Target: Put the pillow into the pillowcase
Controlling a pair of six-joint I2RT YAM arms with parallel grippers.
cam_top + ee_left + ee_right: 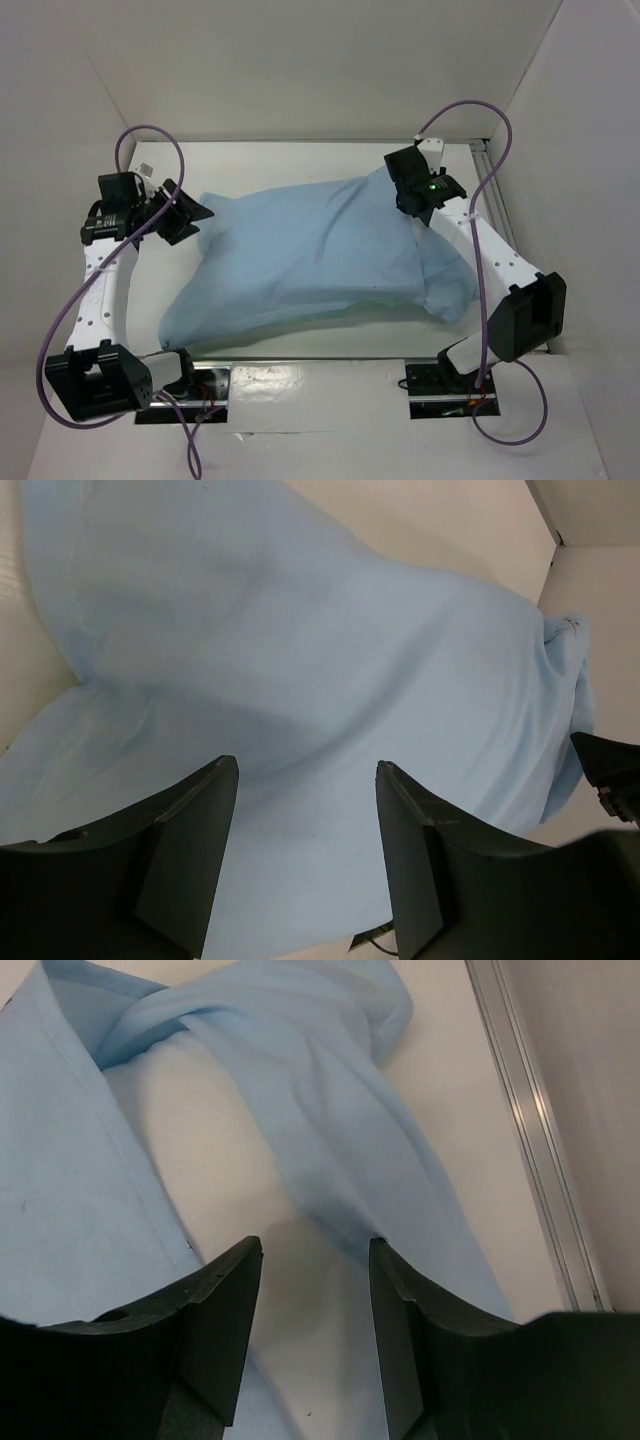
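Note:
The light blue pillowcase (310,260) lies bulging across the middle of the table, plump as if stuffed. In the right wrist view a white patch, seemingly the pillow (200,1130), shows between the case's flat side (60,1180) and a twisted band of its cloth. My left gripper (190,222) is open and empty at the case's left end; its view is filled with blue cloth (300,660) beyond the jaws (306,763). My right gripper (412,205) is open and empty over the case's far right corner, its jaws (315,1242) just above the white patch and the blue band.
White walls enclose the table on the far side, left and right. A metal rail (492,190) runs along the right edge and also shows in the right wrist view (535,1130). Purple cables loop above both arms. Bare table (290,160) lies behind the case.

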